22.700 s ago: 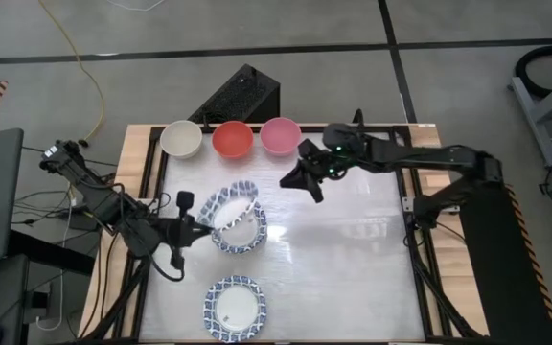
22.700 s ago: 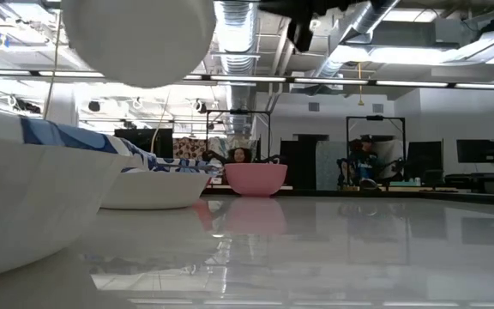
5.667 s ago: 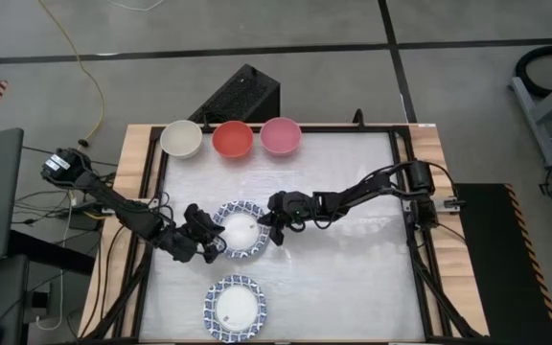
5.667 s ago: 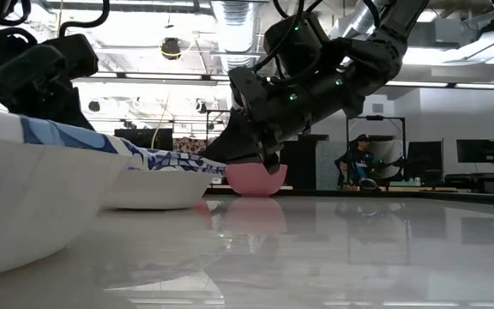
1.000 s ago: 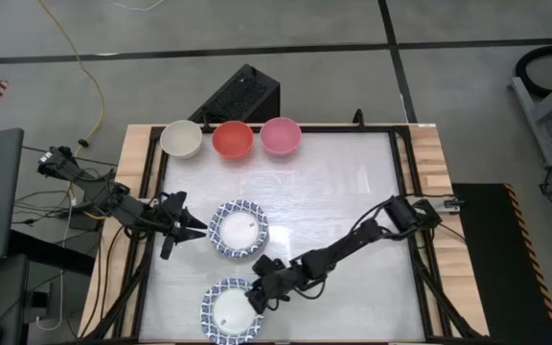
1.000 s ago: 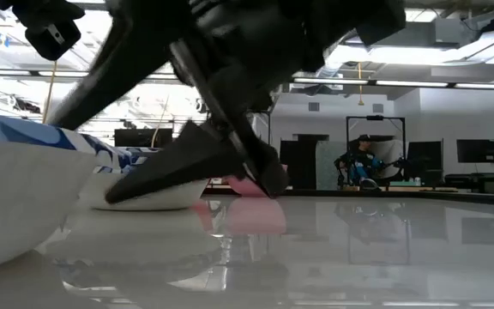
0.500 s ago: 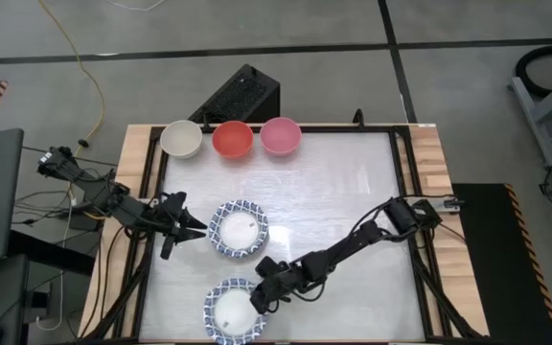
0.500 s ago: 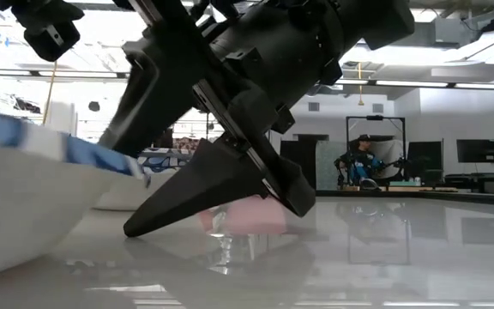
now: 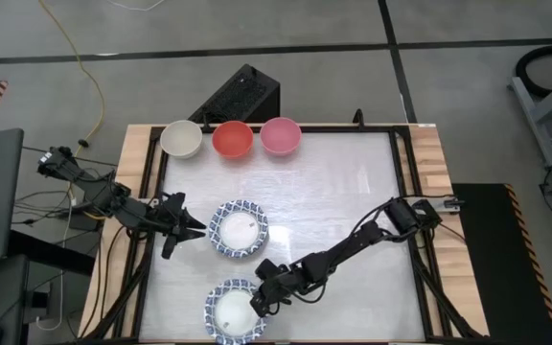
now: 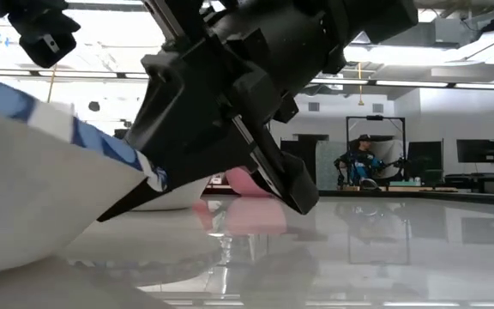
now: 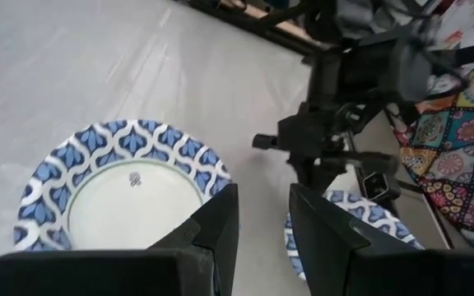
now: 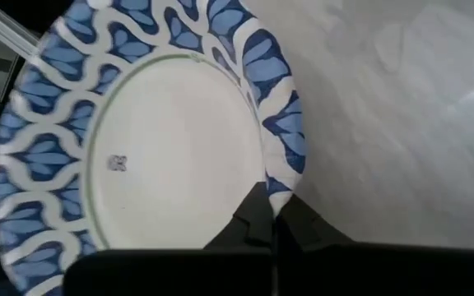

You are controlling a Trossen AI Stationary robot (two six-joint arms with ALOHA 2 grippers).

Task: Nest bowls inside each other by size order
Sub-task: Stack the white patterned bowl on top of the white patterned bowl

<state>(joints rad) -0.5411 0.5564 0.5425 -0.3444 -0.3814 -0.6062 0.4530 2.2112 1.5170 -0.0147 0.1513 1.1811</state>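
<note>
Patterned bowl [image 12: 138, 164] | rim pinched by right end effector [image 12: 271, 215] | tilted

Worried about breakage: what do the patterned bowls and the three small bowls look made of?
The patterned bowl pinched at its rim by the right gripper looks like paper or thin melamine: matte white centre, printed blue rim, thin edge. The second patterned bowl looks the same. The cream bowl, red bowl and pink bowl look like smooth plastic or glazed ceramic; I cannot tell which.

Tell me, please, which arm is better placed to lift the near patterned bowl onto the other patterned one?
Right: the right gripper is pinched on the near patterned bowl's rim, tilting it up. The left gripper waits beside the other patterned bowl.
</note>
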